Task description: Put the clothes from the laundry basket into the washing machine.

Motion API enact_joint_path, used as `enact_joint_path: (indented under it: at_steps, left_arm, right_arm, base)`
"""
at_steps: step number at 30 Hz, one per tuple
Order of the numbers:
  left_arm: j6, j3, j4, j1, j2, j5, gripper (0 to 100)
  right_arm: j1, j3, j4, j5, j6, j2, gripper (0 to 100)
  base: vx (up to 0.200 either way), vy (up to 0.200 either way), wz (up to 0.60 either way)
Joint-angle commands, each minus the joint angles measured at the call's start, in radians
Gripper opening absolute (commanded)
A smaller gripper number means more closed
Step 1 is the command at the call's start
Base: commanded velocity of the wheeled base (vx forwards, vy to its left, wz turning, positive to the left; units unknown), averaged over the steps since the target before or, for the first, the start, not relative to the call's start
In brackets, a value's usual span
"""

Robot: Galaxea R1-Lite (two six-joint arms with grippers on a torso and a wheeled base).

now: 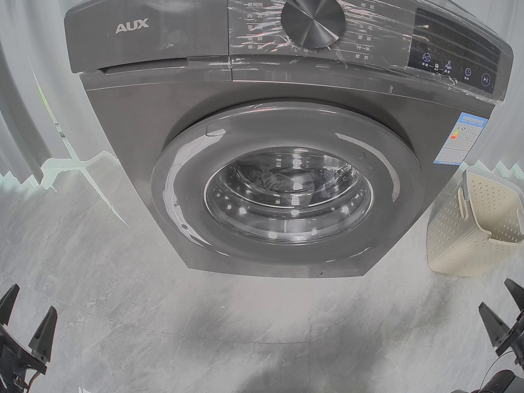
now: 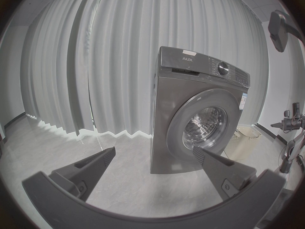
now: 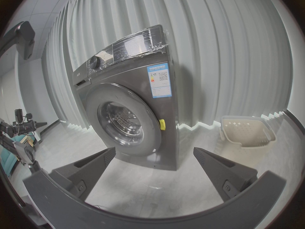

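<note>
The grey washing machine (image 1: 284, 137) stands straight ahead with its round door (image 1: 288, 192) shut. A dark cloth (image 1: 278, 180) lies in the drum behind the glass. The cream laundry basket (image 1: 480, 225) sits on the floor beside the machine's right side, and its inside looks bare in the right wrist view (image 3: 246, 131). My left gripper (image 1: 33, 301) hangs low at the left, open and holding nothing (image 2: 153, 150). My right gripper (image 1: 496, 293) hangs low at the right, near the basket, also open with nothing in it (image 3: 154, 149). Both are well short of the machine (image 2: 197, 112) (image 3: 133, 105).
Pale pleated curtains (image 2: 111, 64) hang behind and around the machine. Grey tiled floor (image 1: 218, 312) lies open between me and the door. A small yellow tab (image 3: 162, 124) sits at the door's edge. In each wrist view my other arm and my head camera (image 2: 290, 134) show off to one side.
</note>
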Motion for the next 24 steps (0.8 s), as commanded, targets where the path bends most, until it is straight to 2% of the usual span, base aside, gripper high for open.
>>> enact_joint_path:
  at_steps: [1, 4, 8, 9, 10, 12, 13, 14, 16, 20, 22, 23, 24]
  left_arm:
    - [0.012, 0.039, 0.114, 0.119, -0.229, -0.051, 100]
    - [0.02, 0.061, 0.133, 0.153, -0.261, -0.054, 100]
    - [0.023, 0.061, 0.157, 0.204, -0.272, -0.054, 100]
    - [0.023, 0.061, 0.157, 0.208, -0.273, -0.053, 100]
    - [0.033, 0.061, 0.217, 0.269, -0.33, -0.076, 100]
    - [0.061, 0.061, 0.284, 0.271, -0.353, -0.097, 100]
    - [0.058, 0.058, 0.32, 0.263, -0.353, -0.114, 100]
    - [0.061, 0.059, 0.309, 0.263, -0.353, -0.114, 100]
    - [0.072, 0.061, 0.295, 0.262, -0.353, -0.109, 100]
    - [0.07, 0.061, 0.309, 0.263, -0.353, -0.102, 100]
    - [0.05, 0.059, 0.314, 0.262, -0.353, -0.089, 100]
    - [0.027, 0.059, 0.315, 0.262, -0.353, -0.089, 100]
    - [-0.025, 0.061, 0.332, 0.262, -0.353, -0.102, 100]
  right_arm:
    - [-0.08, 0.017, 0.254, -0.004, 0.001, -0.365, 100]
    - [-0.083, 0.018, 0.3, -0.028, 0.009, -0.353, 100]
    - [-0.101, 0.017, 0.357, -0.127, -0.002, -0.351, 100]
    - [-0.103, 0.017, 0.355, -0.13, -0.002, -0.351, 100]
    - [-0.137, 0.017, 0.352, -0.14, 0.001, -0.351, 100]
    - [-0.17, 0.017, 0.355, -0.128, -0.009, -0.363, 100]
    - [-0.238, 0.017, 0.391, -0.065, -0.046, -0.425, 100]
    - [-0.246, 0.017, 0.411, -0.025, -0.055, -0.449, 100]
    - [-0.233, 0.017, 0.421, -0.027, -0.052, -0.437, 100]
    - [-0.227, 0.017, 0.421, -0.018, -0.065, -0.436, 100]
    - [-0.227, 0.017, 0.421, 0.014, -0.083, -0.436, 100]
    - [-0.227, 0.017, 0.42, 0.019, -0.08, -0.436, 100]
    - [-0.227, 0.017, 0.42, 0.019, -0.066, -0.436, 100]
  base:
    - [0.0, 0.0, 0.0]
    - [0.0, 0.0, 0.0]
    - [0.0, 0.0, 0.0]
    - [0.0, 0.0, 0.0]
    - [0.0, 0.0, 0.0]
    - [0.0, 0.0, 0.0]
    - [0.0, 0.0, 0.0]
    - [0.0, 0.0, 0.0]
    - [0.0, 0.0, 0.0]
    - [0.0, 0.0, 0.0]
    - [0.0, 0.0, 0.0]
    - [0.0, 0.0, 0.0]
    - [0.0, 0.0, 0.0]
